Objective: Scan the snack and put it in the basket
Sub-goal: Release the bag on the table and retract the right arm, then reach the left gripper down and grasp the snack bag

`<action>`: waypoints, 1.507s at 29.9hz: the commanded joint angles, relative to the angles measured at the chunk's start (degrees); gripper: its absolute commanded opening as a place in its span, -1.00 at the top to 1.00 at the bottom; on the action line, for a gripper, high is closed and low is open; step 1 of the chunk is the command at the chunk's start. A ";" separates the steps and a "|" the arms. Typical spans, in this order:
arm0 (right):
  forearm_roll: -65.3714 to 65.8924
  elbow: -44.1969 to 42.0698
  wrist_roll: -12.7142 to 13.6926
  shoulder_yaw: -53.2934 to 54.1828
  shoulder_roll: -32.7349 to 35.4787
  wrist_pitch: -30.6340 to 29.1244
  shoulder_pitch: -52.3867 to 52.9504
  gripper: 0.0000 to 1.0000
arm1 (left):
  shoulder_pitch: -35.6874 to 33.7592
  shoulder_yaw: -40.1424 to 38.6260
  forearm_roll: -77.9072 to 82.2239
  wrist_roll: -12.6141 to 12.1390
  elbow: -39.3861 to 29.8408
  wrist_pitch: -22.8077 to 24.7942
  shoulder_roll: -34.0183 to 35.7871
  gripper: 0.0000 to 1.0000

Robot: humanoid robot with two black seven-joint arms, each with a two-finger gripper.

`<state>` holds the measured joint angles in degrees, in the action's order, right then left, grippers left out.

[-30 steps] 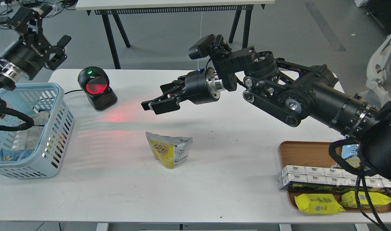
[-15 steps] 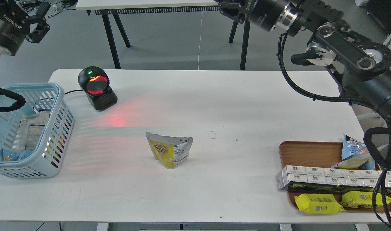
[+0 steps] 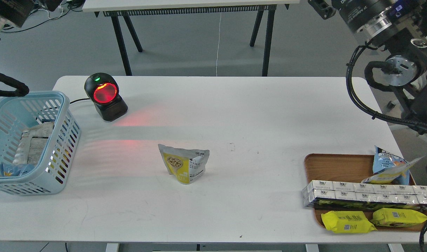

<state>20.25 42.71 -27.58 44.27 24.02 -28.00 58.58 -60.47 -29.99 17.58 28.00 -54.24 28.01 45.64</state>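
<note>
Red-lit scanner [image 3: 104,96] far left on the white table [image 3: 262,115] — brown tray [image 3: 334,167] of packs near right.

Yellow-and-grey snack [image 3: 184,163], light blue slotted basket [image 3: 64,140], brown tray [image 3: 334,167].

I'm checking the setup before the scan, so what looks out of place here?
Only the snack: it stands alone mid-table, apart from the tray and the basket, and no hand holds it. Nothing looks spilled or damaged.

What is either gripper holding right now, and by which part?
Neither gripper's fingers are in view, so that cannot be told. The small yellow and white-grey stand-up pouch stands alone on the white table, unheld.
</note>
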 commanded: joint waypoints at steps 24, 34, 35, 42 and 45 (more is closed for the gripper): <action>-22.98 -0.08 0.51 1.00 -0.64 0.00 -9.19 -0.97 | -54.22 77.53 43.14 0.00 -24.15 -0.01 -17.68 -1.00; -23.15 0.00 0.51 1.35 -0.11 0.00 -10.42 -0.97 | -53.61 84.56 44.99 0.00 -24.77 -0.01 -28.24 -1.00; -23.15 0.00 0.51 1.44 -0.02 0.00 -10.51 -0.97 | -53.43 84.74 44.99 0.00 -24.77 -0.01 -28.68 -1.00; -23.15 0.18 0.51 1.44 0.06 0.00 -11.30 -0.97 | -48.43 87.29 44.91 0.00 -23.72 -4.26 -30.79 -0.95; -23.15 0.18 0.51 1.44 0.07 0.00 -11.47 -0.97 | -45.01 88.35 44.82 0.00 -21.79 -8.92 -30.88 -0.82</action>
<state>-2.90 42.89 -27.07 45.71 24.05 -28.00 47.32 -108.60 57.39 62.56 28.00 -77.64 23.45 14.96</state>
